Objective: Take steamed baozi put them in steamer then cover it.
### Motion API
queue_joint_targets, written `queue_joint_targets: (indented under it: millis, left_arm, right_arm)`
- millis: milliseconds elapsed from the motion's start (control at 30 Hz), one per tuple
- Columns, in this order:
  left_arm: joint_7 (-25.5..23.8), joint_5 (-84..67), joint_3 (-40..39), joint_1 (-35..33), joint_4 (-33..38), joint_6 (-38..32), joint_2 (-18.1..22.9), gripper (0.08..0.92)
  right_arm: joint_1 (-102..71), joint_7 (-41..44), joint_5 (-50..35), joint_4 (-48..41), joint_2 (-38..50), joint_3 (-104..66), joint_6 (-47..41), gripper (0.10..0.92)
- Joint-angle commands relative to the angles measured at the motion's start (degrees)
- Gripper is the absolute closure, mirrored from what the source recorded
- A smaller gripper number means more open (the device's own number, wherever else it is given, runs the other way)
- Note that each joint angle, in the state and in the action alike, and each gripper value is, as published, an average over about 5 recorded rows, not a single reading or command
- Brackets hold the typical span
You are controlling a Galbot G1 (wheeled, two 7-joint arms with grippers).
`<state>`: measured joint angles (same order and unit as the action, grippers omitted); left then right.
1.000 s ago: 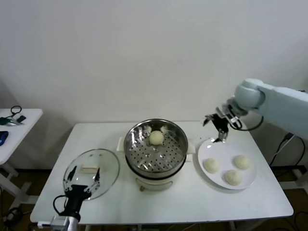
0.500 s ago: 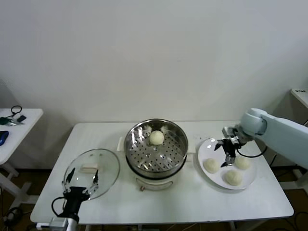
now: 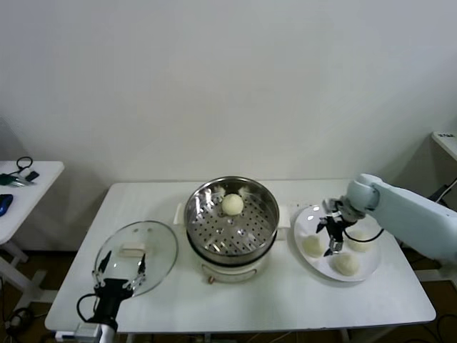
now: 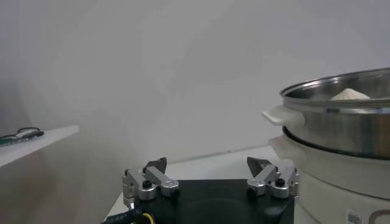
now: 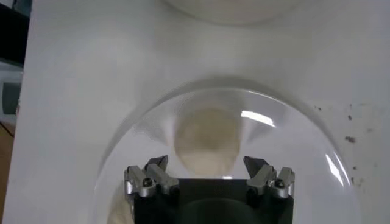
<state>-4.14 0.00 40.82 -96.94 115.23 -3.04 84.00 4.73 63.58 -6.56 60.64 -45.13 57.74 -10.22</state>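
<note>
**Right gripper open over plate, one bun already in steamer**

Steamer (image 3: 231, 227): centre of the table (image 3: 285, 300), shiny steel pot on a cream base, uncovered. Inside on the perforated tray: one baozi in steamer (image 3: 231, 204), toward the far side; its top also shows over the rim in the left wrist view (image 4: 349, 94).

Plate (image 3: 307, 220): just right of the steamer, holds three plate baozi (image 3: 346, 264). Buns are round, no long axis or pointing direction to report.

Right gripper (image 3: 333, 236): low over the plate among the buns, fingers spread wide, nothing held. Wrist view shows one bun (image 5: 207, 135) just ahead of the open jaws, not touching the fingertips.

Glass lid (image 3: 137, 255): flat on the table left of the steamer, handle up.

Left gripper (image 3: 121, 268): parked at the near edge of the lid, fingers apart, empty.
</note>
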Motion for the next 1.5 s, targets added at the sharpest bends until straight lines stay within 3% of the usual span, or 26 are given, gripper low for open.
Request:
queue_joint_targets:
  millis: [33,333,633,900,1167,1500]
  left_arm:
    - [0.01,0.08,0.01,-0.03,-0.29,-0.07,0.08,0.177]
    - [-0.01,0.28,0.1,0.63,-0.84,-0.07,-0.37,0.177]
    - [0.0,0.37,-0.11,0.96,-1.14,-0.03,-0.2,0.177]
    - [0.0,0.31,-0.09,0.77,-0.91,-0.08,-0.13,0.177]
    - [-0.02,0.29,-0.33,0.64,-0.18,0.09,-0.15,0.177]
    - [-0.12,0.36,-1.38,0.66,0.5,-0.03,0.24,0.177]
  right_arm:
    - [-2.12,0.1,1.16,-3.75,-3.24,-1.47,0.33,0.203]
    - [-1.59,0.77,0.88,-4.65,-4.33,-0.77,1.18,0.21]
    - [-0.17,1.39,0.55,-4.48,-3.1,0.25,1.95,0.316]
    - [2.81,1.3,-1.64,-2.71,-1.27,1.34,2.04,0.354]
    - [21.54,1.24,-13.93,1.3,1.33,13.63,1.7,0.351]
    - [44.53,0.43,-33.76,8.02,-6.13,30.0,-1.96,0.347]
